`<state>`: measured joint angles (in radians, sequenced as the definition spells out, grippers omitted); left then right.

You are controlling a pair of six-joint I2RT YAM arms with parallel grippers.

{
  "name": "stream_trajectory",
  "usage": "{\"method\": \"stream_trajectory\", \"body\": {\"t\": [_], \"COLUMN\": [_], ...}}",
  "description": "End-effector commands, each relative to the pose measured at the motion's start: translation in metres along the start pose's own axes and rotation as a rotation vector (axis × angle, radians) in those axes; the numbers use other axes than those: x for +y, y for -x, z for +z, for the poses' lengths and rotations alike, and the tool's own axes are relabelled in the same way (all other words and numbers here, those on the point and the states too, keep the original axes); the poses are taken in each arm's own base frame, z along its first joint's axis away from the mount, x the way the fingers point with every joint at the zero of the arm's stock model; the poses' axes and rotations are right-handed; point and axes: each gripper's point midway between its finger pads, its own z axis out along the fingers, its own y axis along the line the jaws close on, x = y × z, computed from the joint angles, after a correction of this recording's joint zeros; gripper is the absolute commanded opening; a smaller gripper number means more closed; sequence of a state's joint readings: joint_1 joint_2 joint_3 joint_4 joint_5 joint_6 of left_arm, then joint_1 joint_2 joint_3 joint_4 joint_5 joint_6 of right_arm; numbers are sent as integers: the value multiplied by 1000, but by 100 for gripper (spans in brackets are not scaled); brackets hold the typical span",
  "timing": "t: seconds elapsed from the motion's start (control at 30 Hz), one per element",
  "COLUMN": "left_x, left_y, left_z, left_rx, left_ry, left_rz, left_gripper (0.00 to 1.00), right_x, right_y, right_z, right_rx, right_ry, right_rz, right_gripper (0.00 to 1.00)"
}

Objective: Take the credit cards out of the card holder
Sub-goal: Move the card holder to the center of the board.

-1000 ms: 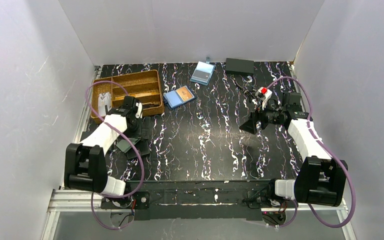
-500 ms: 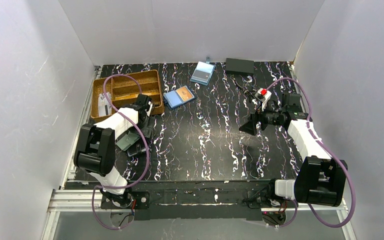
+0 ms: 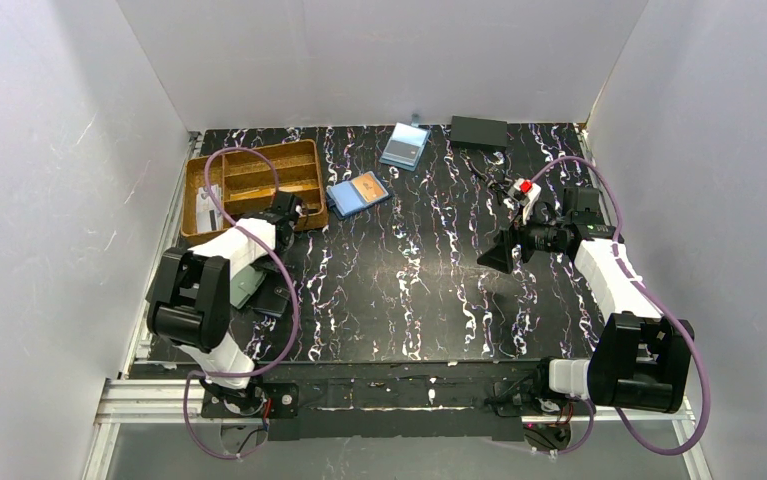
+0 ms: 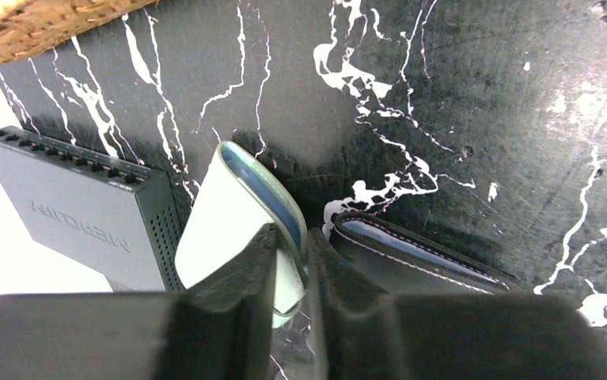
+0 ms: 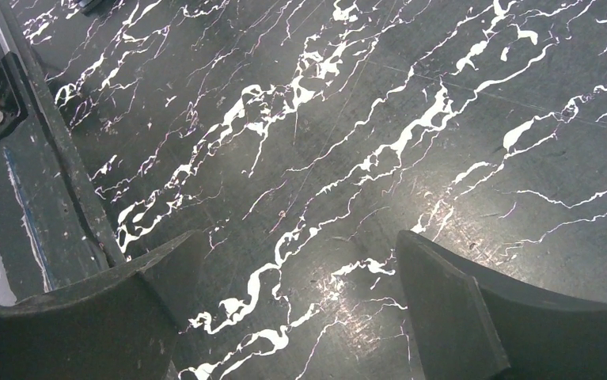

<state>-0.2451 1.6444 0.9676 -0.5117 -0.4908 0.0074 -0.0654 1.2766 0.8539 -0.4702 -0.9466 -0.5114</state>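
Note:
The card holder (image 4: pixel 225 207) is a pale teal-green sleeve, tilted up off the table, with the blue edge of a card (image 4: pixel 267 188) showing in its mouth. My left gripper (image 4: pixel 292 265) is shut on the sleeve's near end, one finger on each face. In the top view the card holder (image 3: pixel 242 284) lies under the left arm, and the left gripper (image 3: pixel 257 270) is mostly hidden by the wrist. My right gripper (image 5: pixel 296 247) hangs open over bare table, seen in the top view as the right gripper (image 3: pixel 494 256), right of centre.
A dark stitched holder (image 4: pixel 415 265) with a blue edge lies right beside the sleeve. A grey network switch (image 4: pixel 74 212) sits to its left, and a wicker tray (image 3: pixel 255 152) at back left. A bright blue holder (image 3: pixel 359 192), a pale-blue holder (image 3: pixel 405 146) and a dark box (image 3: pixel 479 131) lie farther back.
The left arm has swung round and its jaws have closed from wide open onto the card holder. The right arm has not moved.

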Motion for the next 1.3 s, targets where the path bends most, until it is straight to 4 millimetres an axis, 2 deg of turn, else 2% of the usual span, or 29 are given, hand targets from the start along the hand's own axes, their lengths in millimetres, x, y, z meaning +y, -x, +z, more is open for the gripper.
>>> {"method": "stream_trajectory", "body": {"t": [0.0,0.03,0.1,0.33,0.43,0.57,0.7,0.83,0.93,1.03,1.13,1.2,1.27], "left_x": [12,10,4,-27,-57,-111,-175,-246,-289,-317,-345,-358,-363], "left_y": [0,3,9,21,22,26,49,72,91,107,112,115,121], "left_z": [-17,-23,-38,-105,-140,-180,-211,-221,-227,-228,-216,-217,-229], "left_rx": [-43,-67,-124,-278,-309,-317,-310,-256,-262,-278,-228,-207,-214], "left_ry": [1,-30,-101,-357,-500,-651,-762,-759,-730,-672,-658,-686,-730], "left_rz": [-27,-39,-66,-154,-183,-202,-243,-247,-260,-265,-269,-272,-265], "left_gripper": [10,4,0,0,0,0,0,0,0,0,0,10,23], "right_x": [4,4,5,4,4,4,5,4,4,3,3,3,3], "right_y": [7,8,8,7,7,6,5,4,3,3,2,1,0], "right_z": [-3,-3,-3,-3,-3,-3,-3,-4,-5,-7,-7,-6,-6], "right_rx": [-21,-21,-21,-19,-17,-16,-13,-7,-5,-8,-9,-7,-1], "right_ry": [22,22,22,23,24,24,27,18,10,4,7,10,12], "right_rz": [-31,-32,-34,-34,-35,-35,-36,-42,-47,-47,-40,-35,-31], "right_gripper": [100,100,100,100,100,100,100,100,100,100,100,100,100]}}
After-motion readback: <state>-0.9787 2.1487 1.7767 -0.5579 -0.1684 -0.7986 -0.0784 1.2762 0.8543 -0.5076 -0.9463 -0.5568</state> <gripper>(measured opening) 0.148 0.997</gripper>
